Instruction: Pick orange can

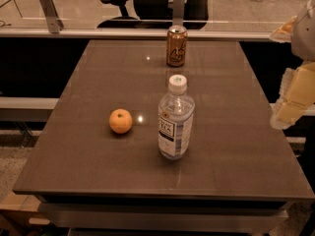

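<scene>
The orange can (176,45) stands upright near the far edge of the brown table (236,146), orange-brown with pale cursive lettering and a silver top. My gripper (289,107) hangs at the right edge of the view, beside the table's right side, well to the right of the can and nearer to me than it. Nothing is between its parts that I can see.
A clear plastic water bottle (175,119) with a white cap stands mid-table, in line between me and the can. A round orange fruit (120,121) lies to its left. Behind the table run a glass partition (88,9) and an office chair (147,1).
</scene>
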`<state>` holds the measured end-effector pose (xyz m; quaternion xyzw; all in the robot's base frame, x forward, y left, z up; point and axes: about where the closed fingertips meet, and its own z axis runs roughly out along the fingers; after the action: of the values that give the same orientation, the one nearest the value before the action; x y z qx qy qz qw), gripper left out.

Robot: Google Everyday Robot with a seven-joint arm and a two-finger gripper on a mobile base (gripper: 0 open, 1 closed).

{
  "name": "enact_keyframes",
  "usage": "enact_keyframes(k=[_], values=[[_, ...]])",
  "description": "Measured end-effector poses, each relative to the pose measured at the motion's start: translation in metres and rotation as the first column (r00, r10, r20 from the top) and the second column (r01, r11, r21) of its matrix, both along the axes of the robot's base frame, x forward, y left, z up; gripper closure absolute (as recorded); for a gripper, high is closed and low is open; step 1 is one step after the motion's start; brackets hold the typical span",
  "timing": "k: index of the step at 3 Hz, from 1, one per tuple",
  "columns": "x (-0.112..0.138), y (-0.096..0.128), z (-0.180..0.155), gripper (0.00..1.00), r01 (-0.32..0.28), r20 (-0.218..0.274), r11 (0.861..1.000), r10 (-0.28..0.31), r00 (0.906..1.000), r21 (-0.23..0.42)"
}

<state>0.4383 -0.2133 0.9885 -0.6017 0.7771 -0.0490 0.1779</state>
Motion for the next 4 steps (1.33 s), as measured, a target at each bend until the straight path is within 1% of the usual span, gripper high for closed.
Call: enact_keyframes(k=[1, 2, 3, 4], values=[[0.003, 0.001, 0.004, 0.0, -0.003, 0.016, 1.0, 0.003, 0.9999, 0.013], [0.015, 0.002, 0.013, 0.0, -0.008, 0.059, 0.997, 0.003, 0.9982, 0.074], [0.037, -0.004, 0.02, 0.0, 0.001, 0.118, 0.978, -0.026, 0.9927, 0.207], [0.068, -0.009, 0.017, 0.0, 0.018, 0.146, 0.923, -0.08, 0.986, 0.385]])
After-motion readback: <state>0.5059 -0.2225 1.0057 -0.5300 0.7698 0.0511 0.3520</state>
